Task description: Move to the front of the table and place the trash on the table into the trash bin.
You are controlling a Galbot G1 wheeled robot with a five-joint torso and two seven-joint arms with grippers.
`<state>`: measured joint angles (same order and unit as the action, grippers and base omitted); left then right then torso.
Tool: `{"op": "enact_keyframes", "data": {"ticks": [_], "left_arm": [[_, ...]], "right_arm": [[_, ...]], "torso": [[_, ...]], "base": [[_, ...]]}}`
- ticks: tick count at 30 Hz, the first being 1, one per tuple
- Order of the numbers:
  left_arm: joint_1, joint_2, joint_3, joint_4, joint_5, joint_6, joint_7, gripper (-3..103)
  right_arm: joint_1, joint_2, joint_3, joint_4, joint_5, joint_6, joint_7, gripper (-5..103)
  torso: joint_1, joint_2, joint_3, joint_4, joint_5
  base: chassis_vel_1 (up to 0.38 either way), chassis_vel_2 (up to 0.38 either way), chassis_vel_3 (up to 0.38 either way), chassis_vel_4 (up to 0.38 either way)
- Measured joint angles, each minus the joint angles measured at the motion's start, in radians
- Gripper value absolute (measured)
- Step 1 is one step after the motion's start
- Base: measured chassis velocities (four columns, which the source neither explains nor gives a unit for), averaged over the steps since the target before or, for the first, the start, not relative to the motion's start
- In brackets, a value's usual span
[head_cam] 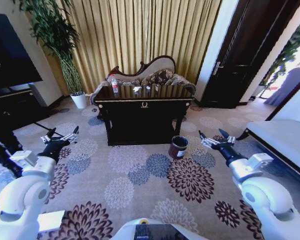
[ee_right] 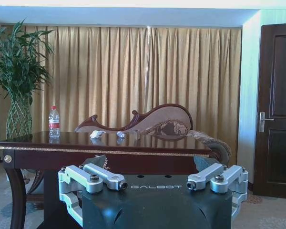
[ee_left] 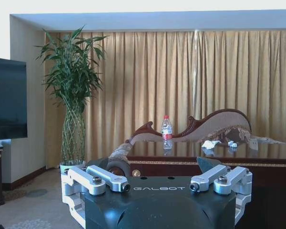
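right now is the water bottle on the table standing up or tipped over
Standing up. The water bottle stands on the table with its red cap on top, left of the paper scraps.

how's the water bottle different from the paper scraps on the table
The water bottle stands upright near the table's end on the plant side; the paper scraps lie low nearer the middle. The bottle is clear with a red label and rises well above the white, crumpled scraps. Both sit on the table's dark glossy top, untouched by either gripper.

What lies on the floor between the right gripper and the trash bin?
Only bare patterned carpet separates the right gripper from the trash bin, as the head view shows.
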<state>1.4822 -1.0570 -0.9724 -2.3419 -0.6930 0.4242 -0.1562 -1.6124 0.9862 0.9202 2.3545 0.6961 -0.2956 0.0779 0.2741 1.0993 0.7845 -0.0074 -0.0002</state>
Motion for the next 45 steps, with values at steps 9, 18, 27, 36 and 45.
{"op": "enact_keyframes", "data": {"ticks": [9, 18, 27, 36, 45], "left_arm": [[0.003, -0.001, -0.002, 0.004, 0.000, -0.021, 0.008, 100], [0.004, -0.002, -0.002, 0.004, 0.001, -0.021, 0.010, 100], [0.007, -0.004, -0.004, 0.001, 0.001, -0.022, 0.011, 100], [0.011, -0.007, -0.004, -0.002, 0.002, -0.022, 0.014, 100], [0.012, -0.008, -0.004, -0.005, 0.002, -0.022, 0.015, 100]], "right_arm": [[-0.001, 0.002, 0.001, -0.004, -0.004, 0.003, -0.009, 100], [-0.005, 0.005, 0.004, -0.005, -0.010, 0.010, -0.016, 100], [-0.005, 0.004, 0.005, -0.005, -0.014, 0.013, -0.021, 100], [-0.006, 0.005, 0.006, -0.006, -0.017, 0.017, -0.022, 100], [-0.006, 0.005, 0.007, -0.007, -0.020, 0.017, -0.023, 100]], "torso": [[0.000, 0.000, 0.000, 0.0000, -0.0001], [0.000, 0.000, 0.000, -0.0003, 0.0001], [0.000, 0.000, 0.000, 0.0000, -0.0002], [0.000, 0.000, 0.000, -0.0002, -0.0001], [0.000, 0.000, 0.000, 0.0000, 0.0000]], "base": [[-0.108, 0.087, 0.102, -0.091], [-0.120, 0.097, 0.110, -0.104], [-0.128, 0.148, 0.128, -0.146], [-0.168, 0.163, 0.161, -0.160], [-0.156, 0.161, 0.155, -0.158]]}}
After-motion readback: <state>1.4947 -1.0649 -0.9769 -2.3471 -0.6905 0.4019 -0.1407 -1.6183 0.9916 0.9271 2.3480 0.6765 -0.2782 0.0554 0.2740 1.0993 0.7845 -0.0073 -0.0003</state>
